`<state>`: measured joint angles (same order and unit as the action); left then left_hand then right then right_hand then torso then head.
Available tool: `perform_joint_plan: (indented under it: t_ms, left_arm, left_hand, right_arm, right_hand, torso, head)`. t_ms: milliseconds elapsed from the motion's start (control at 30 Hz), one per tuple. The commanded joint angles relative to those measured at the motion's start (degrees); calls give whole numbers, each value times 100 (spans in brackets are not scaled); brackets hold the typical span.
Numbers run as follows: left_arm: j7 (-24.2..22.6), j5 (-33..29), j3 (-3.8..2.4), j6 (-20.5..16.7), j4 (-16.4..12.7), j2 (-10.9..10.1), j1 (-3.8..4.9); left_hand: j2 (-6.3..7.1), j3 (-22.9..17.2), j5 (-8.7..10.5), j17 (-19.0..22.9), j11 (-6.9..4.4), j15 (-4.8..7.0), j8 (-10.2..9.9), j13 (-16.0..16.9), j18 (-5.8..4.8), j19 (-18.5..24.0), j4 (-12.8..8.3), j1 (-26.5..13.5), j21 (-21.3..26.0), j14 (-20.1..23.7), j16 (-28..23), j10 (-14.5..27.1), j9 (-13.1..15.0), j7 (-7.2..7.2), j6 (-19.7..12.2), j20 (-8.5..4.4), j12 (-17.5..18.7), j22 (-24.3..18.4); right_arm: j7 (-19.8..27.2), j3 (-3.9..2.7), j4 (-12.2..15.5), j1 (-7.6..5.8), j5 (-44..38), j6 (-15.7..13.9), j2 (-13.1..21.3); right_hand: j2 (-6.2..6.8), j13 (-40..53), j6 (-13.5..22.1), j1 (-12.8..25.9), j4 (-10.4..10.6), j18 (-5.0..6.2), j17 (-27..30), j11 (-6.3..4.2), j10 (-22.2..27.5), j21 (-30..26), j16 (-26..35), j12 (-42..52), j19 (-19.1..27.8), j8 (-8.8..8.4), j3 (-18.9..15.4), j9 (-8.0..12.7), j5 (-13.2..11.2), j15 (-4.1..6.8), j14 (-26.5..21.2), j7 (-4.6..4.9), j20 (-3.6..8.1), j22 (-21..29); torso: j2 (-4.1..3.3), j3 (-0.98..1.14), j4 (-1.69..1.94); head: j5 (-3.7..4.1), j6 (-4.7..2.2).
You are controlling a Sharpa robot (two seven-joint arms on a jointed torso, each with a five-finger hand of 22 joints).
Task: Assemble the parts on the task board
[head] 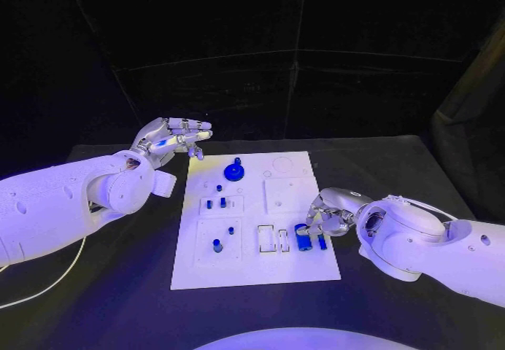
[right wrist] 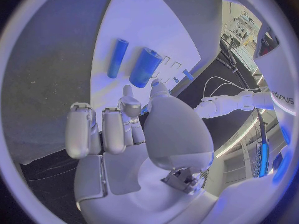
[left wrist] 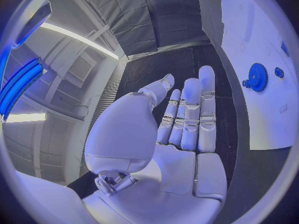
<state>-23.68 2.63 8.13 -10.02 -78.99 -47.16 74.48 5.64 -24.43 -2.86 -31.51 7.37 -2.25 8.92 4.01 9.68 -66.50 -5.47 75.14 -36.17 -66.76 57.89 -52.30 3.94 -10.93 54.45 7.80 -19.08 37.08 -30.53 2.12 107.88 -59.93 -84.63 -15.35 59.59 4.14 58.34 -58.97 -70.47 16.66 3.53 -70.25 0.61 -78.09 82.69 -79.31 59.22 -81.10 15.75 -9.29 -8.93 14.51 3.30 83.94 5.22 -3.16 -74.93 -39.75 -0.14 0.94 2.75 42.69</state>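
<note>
Right hand (head: 331,211) hovers low over the near right part of the task board (head: 290,271), fingers curled in with nothing plainly between them, and the thick blue cylinder (right wrist: 144,67) with the thinner blue pin (right wrist: 116,57) lies just ahead of its fingertips, both long axes running roughly parallel, pointing away from the hand. Left hand (head: 168,138) hangs empty, fingers loosely spread, off the board's far left corner near the blue gear (head: 233,172), so the right is clearly nearer those two parts.
</note>
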Motion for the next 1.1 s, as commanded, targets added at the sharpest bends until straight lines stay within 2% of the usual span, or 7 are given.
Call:
perform_joint_plan:
  t_ms: [33, 267, 600, 767, 867, 967, 1100]
  left_arm:
    - [-19, -21, -3, 73, -7, -3, 6]
    - [-11, -21, 1, 79, -1, -4, 3]
    - [30, -21, 9, 109, -3, -6, 1]
    - [50, -21, 12, 124, -9, -14, 0]
    - [56, -21, 13, 130, -12, -21, 0]
    - [59, -21, 15, 137, -16, -27, 0]
    - [63, -21, 17, 145, -17, -31, -1]
  left_hand:
    - [-57, 27, -5, 5, 14, -3, 22, -5, 78, 40, -7, 4, 23, 54, -9, 35, -7, -18, -16, -3, -29, -9]
    - [-58, 35, -4, 10, 14, -4, 24, -5, 78, 40, -4, -2, 26, 56, -7, 41, -7, -18, -18, -1, -36, -12]
    - [-54, 44, -4, 14, 15, -5, 25, -5, 78, 40, -5, -7, 29, 58, -5, 50, -7, -18, -22, 0, -40, -15]
    - [-52, 48, -5, 16, 16, -6, 25, -6, 78, 41, -6, -7, 31, 60, -4, 57, -7, -18, -25, 0, -41, -16]
    - [-52, 51, -5, 18, 16, -6, 25, -6, 78, 41, -7, -7, 33, 61, -4, 62, -7, -17, -26, 1, -42, -18]
    - [-52, 52, -5, 18, 16, -6, 25, -6, 78, 41, -8, -7, 33, 61, -4, 64, -7, -17, -27, 1, -42, -18]
    - [-52, 52, -5, 18, 16, -6, 25, -6, 78, 41, -8, -7, 33, 61, -4, 64, -7, -17, -27, 1, -42, -18]
  right_arm:
    - [-95, 3, -19, 31, -221, 301, -30]
    - [-123, 3, -63, 73, -365, 456, -93]
    - [-143, 3, -150, 136, -429, 637, -253]
    - [-165, 3, -180, 182, -508, 698, -295]
    - [-179, 3, -165, 196, -560, 559, -300]
    - [-187, 2, -106, 203, -579, 265, -275]
    - [-191, 1, 26, 206, -490, -144, -200]
  right_hand:
    - [-10, 14, 41, 71, 2, -51, -9, 6, 42, 26, -31, 31, -35, 38, -44, -16, 21, -10, 276, 1, -12, -259]
    - [-7, 19, 43, 100, 6, -51, -8, 5, 53, 26, -31, 20, -32, 60, -72, -34, 9, -10, 275, -1, -13, -260]
    - [-16, -15, 44, 105, 5, -49, 4, 5, 73, 21, -24, -20, -26, 68, -76, -41, 9, -11, 272, -1, -13, -253]
    - [-148, 54, 48, -102, -50, -52, -15, -3, 89, 28, -31, -18, -28, 144, -39, -108, 214, -3, 270, -14, -10, -269]
    - [-346, 113, -17, -325, -108, -55, -62, -30, 73, 39, -57, -1, -39, 226, 52, -171, 410, 14, 278, -40, 1, -290]
    - [-484, 203, -109, -433, -127, -69, -153, -64, 19, 75, -109, 56, -81, 308, 90, -244, 560, 41, 296, -79, 23, -351]
    - [-560, 271, -209, -472, -117, -82, -261, -107, -34, 110, -170, 92, -122, 385, 83, -324, 667, 73, 316, -131, 51, -411]
  torso:
    - [-4, 0, -1]
    - [1, -4, 13]
    - [3, -11, 3]
    - [-1, -7, 4]
    - [3, -9, -2]
    - [5, -6, -6]
    - [5, 0, -3]
  head:
    - [1, 24]
    - [0, 36]
    - [-24, 45]
    - [-33, 51]
    - [-38, 51]
    - [-48, 44]
    - [-51, 38]
